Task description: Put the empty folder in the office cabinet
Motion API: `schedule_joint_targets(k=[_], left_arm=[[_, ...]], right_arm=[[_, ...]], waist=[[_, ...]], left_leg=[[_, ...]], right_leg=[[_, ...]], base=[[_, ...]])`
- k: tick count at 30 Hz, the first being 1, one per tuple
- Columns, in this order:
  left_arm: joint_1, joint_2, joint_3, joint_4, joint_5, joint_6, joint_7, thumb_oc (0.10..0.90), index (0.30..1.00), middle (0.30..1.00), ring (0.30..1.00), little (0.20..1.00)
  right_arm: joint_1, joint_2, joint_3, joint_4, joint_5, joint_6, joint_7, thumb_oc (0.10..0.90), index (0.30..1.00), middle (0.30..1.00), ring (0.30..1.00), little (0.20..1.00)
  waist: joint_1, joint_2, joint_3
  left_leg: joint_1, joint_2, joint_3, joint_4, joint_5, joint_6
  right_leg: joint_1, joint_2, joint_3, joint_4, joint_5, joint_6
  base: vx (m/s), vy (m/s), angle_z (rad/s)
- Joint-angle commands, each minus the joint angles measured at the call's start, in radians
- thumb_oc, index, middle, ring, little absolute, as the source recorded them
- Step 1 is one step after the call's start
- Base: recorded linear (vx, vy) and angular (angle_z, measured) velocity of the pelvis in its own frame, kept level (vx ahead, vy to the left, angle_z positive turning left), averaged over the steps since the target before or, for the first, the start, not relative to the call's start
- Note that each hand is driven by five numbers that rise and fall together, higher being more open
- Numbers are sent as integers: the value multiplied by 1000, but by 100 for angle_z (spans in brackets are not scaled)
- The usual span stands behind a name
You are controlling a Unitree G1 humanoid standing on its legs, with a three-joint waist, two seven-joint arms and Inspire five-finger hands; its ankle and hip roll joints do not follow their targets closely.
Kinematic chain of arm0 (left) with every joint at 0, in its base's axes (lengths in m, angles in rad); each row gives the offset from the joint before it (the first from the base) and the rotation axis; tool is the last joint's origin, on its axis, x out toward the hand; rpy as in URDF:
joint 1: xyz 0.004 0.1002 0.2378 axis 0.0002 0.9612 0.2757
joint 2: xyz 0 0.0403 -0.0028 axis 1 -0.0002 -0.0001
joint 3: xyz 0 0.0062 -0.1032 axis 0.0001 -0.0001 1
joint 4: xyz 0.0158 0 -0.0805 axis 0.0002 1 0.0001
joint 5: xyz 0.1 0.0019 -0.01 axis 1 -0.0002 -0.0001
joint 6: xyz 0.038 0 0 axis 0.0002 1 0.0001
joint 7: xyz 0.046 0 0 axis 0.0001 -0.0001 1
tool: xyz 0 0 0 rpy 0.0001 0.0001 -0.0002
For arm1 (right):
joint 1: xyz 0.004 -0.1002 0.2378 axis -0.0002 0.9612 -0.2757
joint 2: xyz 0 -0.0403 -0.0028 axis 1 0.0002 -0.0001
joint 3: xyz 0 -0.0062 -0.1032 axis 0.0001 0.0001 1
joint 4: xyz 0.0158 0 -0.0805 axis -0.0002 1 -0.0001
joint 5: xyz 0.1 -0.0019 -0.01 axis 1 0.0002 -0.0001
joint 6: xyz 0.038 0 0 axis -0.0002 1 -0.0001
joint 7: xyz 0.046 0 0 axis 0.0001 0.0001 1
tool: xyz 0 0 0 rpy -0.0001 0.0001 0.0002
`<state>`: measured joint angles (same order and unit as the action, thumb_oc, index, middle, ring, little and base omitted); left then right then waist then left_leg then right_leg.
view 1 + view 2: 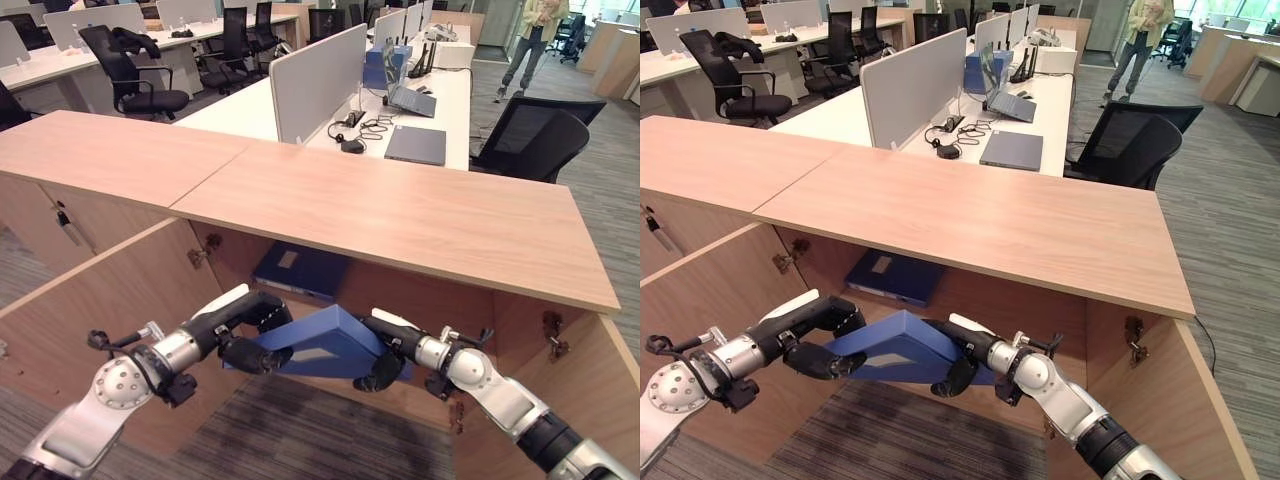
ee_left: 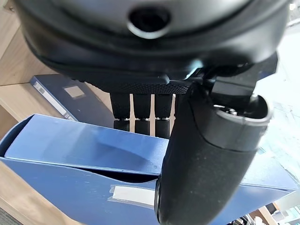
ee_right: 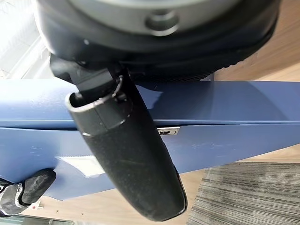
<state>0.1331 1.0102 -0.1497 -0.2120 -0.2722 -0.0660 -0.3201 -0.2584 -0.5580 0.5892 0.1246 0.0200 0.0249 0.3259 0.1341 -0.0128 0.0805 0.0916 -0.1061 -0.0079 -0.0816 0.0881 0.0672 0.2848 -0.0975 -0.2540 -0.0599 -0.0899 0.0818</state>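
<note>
Office desks, partition screens and black chairs stretch away behind a long wooden cabinet (image 1: 400,215) whose doors stand open below its top. Far back, a person (image 1: 530,45) walks on the carpet. On the white table (image 1: 440,120) past the cabinet top lie a laptop (image 1: 415,145) and a mouse (image 1: 352,146).

Inside the cabinet, beyond both hands, a dark blue binder (image 1: 300,268) lies flat on the shelf. Nearer, the empty folder (image 1: 325,342) hangs in the air at the cabinet's opening, held by the left hand. Its long axis runs from one hand across to the other, with its broad face turned away from the cabinet.

Left hand (image 1: 245,335) is clamped on the folder's left end, fingers over the top and thumb beneath; the right hand (image 1: 385,350) is open at the right end.

From the left wrist view, the folder's open mouth shows, hollow inside, with a white label (image 2: 133,194) on its lower face. From the right wrist view, a small metal catch (image 3: 167,131) shows on its edge.
</note>
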Motion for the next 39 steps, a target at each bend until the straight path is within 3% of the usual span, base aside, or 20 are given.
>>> schedule_joint_targets(k=[1,2,17,22,23,24,28,29,30,31,34,35,39], left_arm=[[-217,-45,-24,-213,-225,-157,-13,400,300,300,300,300],[-228,-51,-38,-211,-239,-160,-14,400,300,300,300,300],[-184,-75,-42,-175,-295,-133,-27,400,300,300,300,300],[-127,-73,-14,-158,-283,-121,-33,400,300,300,300,300],[-96,-82,4,-149,-269,-117,-30,577,566,566,566,566],[-55,-100,40,-133,-240,-119,-10,800,900,900,900,900],[34,-196,136,-62,-172,-119,57,800,900,900,900,900],[30,-302,134,32,-147,-103,108,800,900,900,900,900],[30,-302,134,32,-147,-103,108,800,900,900,900,900],[82,-388,211,74,-113,-91,165,800,900,900,900,900],[106,-437,270,125,-85,-82,188,800,900,900,900,900],[135,-483,329,153,-73,-80,208,800,900,900,900,900],[164,-560,391,188,-55,-82,245,800,900,900,900,900]], right_arm=[[-154,84,81,-42,49,-111,-21,449,373,373,373,373],[-145,92,85,-42,87,-111,-13,400,300,300,300,300],[142,182,-8,40,420,-75,-43,400,300,300,300,300],[220,151,-33,24,439,-52,-11,400,300,300,300,300],[235,142,-43,24,430,-48,-8,400,300,300,300,300],[257,132,-64,27,411,-46,-7,400,300,300,300,300],[321,88,-108,28,268,-50,-3,400,300,300,300,300],[260,111,-87,152,126,-47,-64,400,300,300,300,300],[259,111,-86,153,126,-47,-64,400,300,300,300,300],[222,122,-120,196,-6,-31,-91,400,300,300,300,300],[232,91,-166,189,-95,-10,-89,400,300,300,300,300],[255,67,-208,193,-178,4,-88,400,300,300,300,300],[300,74,-261,266,-212,33,-96,400,300,300,300,300]], waist=[[-16,-2,-45],[-19,-3,-45],[-51,0,-41],[-54,-5,-40],[-54,-5,-41],[-51,-7,-40],[-53,-12,-38],[-48,-12,-35],[-48,-12,-36],[-35,-13,-37],[-35,-14,-38],[-35,-17,-37],[-36,-21,-36]], left_leg=[[115,48,0,-6,-177,-43],[117,47,0,-6,-177,-43],[115,49,13,-6,-177,-45],[113,49,18,-6,-179,-46],[113,49,18,-6,-179,-45],[112,49,19,-6,-179,-45],[109,48,17,-6,-179,-45],[108,48,11,-6,-180,-42],[107,48,11,-6,-180,-42],[103,47,6,-6,-180,-39],[99,47,6,-6,-181,-37],[98,46,6,-6,-182,-36],[96,46,2,-6,-183,-34]], right_leg=[[-70,-76,-35,36,85,52],[-69,-75,-33,35,85,52],[-78,-73,-23,38,88,53],[-83,-74,-22,40,89,54],[-84,-74,-22,40,89,55],[-84,-74,-23,39,90,55],[-87,-75,-23,40,89,55],[-86,-75,-25,40,88,52],[-86,-75,-25,40,88,52],[-86,-75,-29,39,85,49],[-89,-75,-29,39,84,47],[-90,-74,-30,39,81,46],[-93,-73,-30,39,79,44]], base=[[0,0,0],[0,0,0],[0,0,0],[0,2,-4],[4,3,-5],[4,2,-4],[2,0,-2],[0,0,0],[13,-2,5],[15,3,6],[0,0,0],[15,-7,3],[0,0,0]])
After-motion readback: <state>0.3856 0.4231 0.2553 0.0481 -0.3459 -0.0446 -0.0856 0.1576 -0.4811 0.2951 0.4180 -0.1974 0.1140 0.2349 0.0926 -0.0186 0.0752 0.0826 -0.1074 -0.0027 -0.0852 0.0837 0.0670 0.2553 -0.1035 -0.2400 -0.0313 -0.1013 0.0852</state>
